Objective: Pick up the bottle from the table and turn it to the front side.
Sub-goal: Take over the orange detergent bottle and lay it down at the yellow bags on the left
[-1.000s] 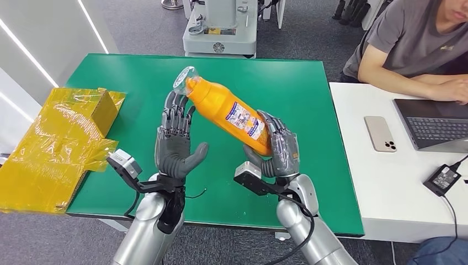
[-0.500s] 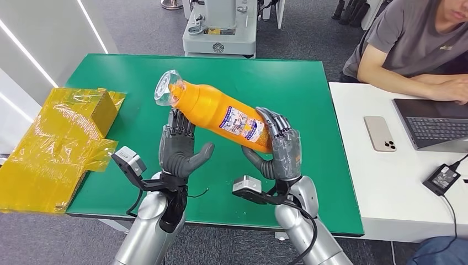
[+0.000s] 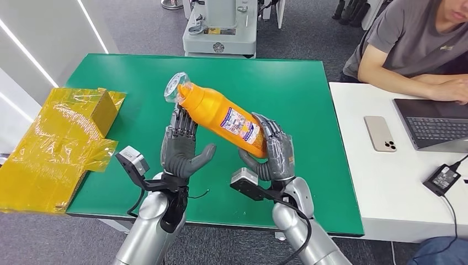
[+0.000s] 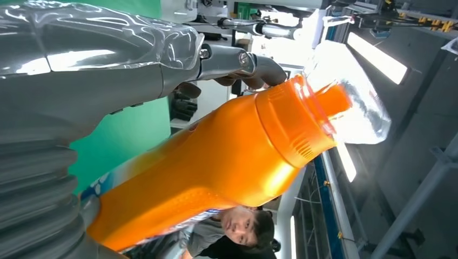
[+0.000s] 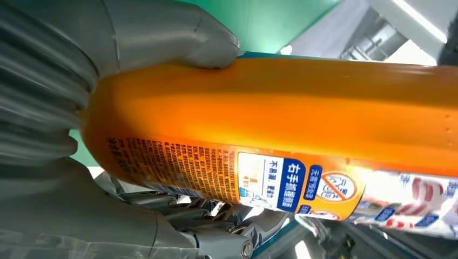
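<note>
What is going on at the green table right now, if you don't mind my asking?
The humanoid robot holds an orange plastic bottle with a clear cap tilted in the air above the green table. Its right hand grips the bottle's base end, label side up, while its left hand is raised with fingers spread beneath the neck end; whether it touches the bottle is unclear. A cardboard box covered in yellow tape lies at the table's left edge, and a person sits at a laptop alongside.

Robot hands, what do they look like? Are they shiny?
The arms are shiny silver tubes. Each robot hand, left and right, is grey with darker jointed fingers and a thick grey thumb, under clear glossy wrap. A grey ribbed cover sits at each wrist, a small silver-and-black camera box sticks out beside it, and black cables run down the arms.
</note>
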Robot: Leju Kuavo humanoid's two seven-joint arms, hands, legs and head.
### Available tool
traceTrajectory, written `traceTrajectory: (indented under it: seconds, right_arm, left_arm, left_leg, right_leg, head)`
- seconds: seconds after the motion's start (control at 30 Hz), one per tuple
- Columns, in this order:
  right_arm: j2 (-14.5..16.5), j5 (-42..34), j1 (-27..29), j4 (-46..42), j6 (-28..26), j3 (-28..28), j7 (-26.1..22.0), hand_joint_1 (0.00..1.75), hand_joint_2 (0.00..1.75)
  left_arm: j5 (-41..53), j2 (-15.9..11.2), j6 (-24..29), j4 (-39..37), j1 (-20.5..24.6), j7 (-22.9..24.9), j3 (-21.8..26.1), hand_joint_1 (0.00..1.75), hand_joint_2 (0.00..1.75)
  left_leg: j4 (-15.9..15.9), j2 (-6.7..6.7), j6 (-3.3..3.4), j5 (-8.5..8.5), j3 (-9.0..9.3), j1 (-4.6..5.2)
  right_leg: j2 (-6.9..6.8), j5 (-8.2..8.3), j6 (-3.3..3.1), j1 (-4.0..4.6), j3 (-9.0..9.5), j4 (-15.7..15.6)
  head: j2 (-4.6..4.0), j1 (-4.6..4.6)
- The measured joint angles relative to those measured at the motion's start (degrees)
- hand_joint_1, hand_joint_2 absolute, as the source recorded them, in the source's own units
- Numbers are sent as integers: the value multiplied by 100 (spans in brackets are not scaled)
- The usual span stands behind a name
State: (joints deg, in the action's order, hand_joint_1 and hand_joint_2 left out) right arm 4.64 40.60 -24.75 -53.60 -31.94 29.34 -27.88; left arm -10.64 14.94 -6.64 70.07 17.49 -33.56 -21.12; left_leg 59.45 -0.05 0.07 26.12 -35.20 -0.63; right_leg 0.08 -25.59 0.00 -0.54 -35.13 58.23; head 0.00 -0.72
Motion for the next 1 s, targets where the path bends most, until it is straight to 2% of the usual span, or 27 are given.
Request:
traceTrajectory:
  seconds: [0.23, 0.77, 1.0]
  right_arm:
    - [-11, -91, -127, 245, 380, 148, -120, 175, 175]
    - [-29, -109, -202, 371, 549, 328, -254, 175, 175]
    - [-72, -33, -284, 495, 1156, 466, -115, 175, 175]
  left_arm:
    - [-7, -1, -21, -50, 8, -73, 60, 0, 175]
    - [-12, -16, -38, -116, 43, -91, 81, 0, 175]
    - [-1, -19, -38, -142, 63, -66, 87, 0, 175]
  left_leg:
    - [0, 0, 0, 0, -1, 0]
    - [0, -1, 0, 0, -1, 0]
    - [0, 0, 0, 0, -1, 0]
  right_leg:
    - [-1, 0, 0, 0, 0, 0]
    - [-1, 0, 0, 0, 0, 0]
    - [0, 0, 0, 0, 0, 0]
  head:
    - [0, -1]
    - [0, 0]
    - [0, 0]
